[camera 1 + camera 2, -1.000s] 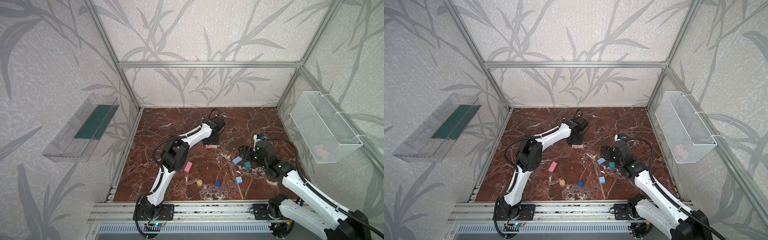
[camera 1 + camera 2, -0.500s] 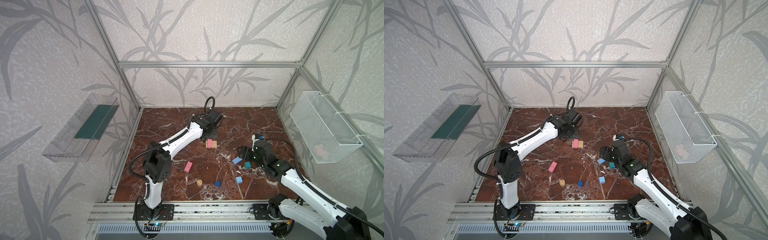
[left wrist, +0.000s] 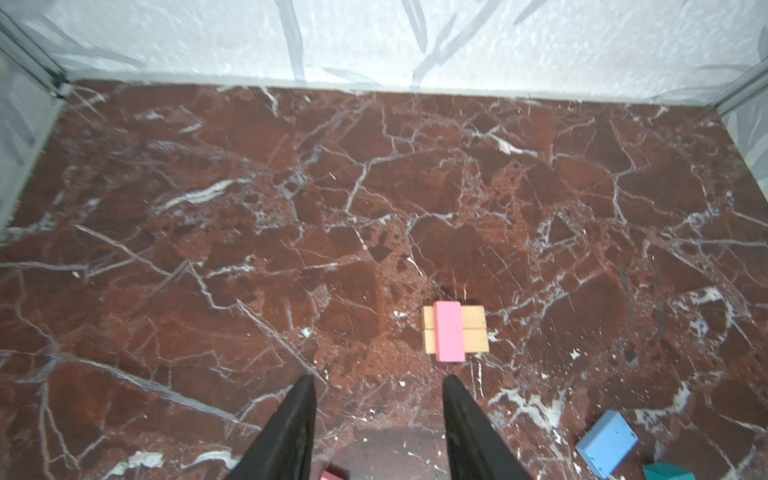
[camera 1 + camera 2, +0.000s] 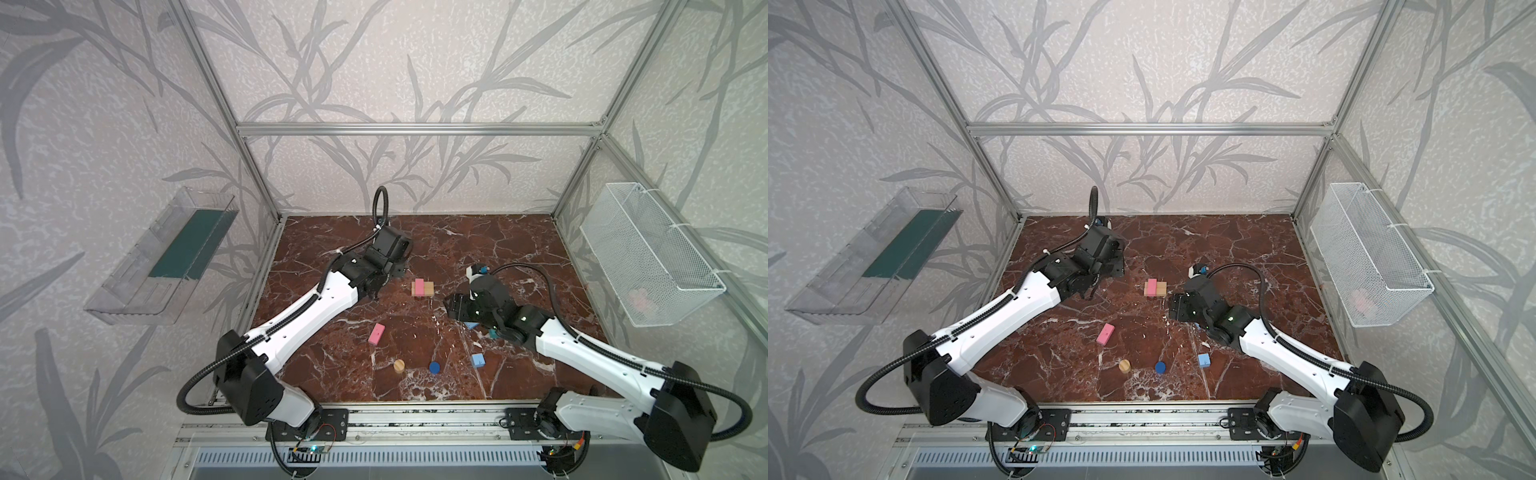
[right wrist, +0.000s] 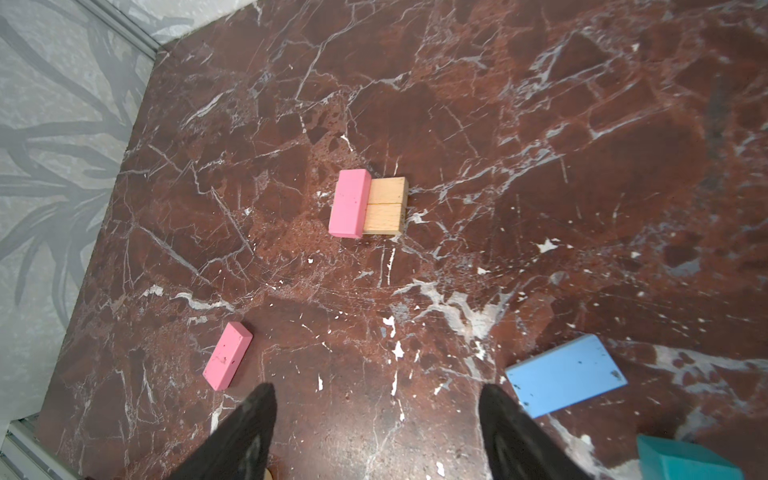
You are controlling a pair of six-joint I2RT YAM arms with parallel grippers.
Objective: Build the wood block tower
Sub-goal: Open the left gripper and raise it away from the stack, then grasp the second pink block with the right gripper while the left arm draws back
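Note:
The tower (image 4: 422, 288) (image 4: 1155, 287) is two tan bars side by side with one pink bar (image 3: 449, 331) (image 5: 350, 203) lying across them. My left gripper (image 4: 388, 282) (image 3: 378, 378) hangs open and empty, short of the tower. A loose pink bar (image 4: 376, 333) (image 5: 227, 355) lies on the floor. My right gripper (image 4: 455, 307) (image 5: 376, 388) is open and empty, with a light blue block (image 5: 565, 380) beside one finger and the teal cube (image 5: 685, 463) past it. Nearer the front stand a tan cylinder (image 4: 399, 365), a dark blue cylinder (image 4: 434, 366) and another light blue block (image 4: 478, 360).
The floor is red marble (image 4: 478, 249) inside an aluminium frame. A clear plastic tray (image 4: 162, 257) hangs on the left wall. A white wire basket (image 4: 648, 257) with something pink in it hangs on the right wall. A metal rail (image 4: 415, 419) runs along the front.
My left gripper has let go of the pink bar on the tan bars and drawn back to the left. My right gripper has shifted left toward the middle.

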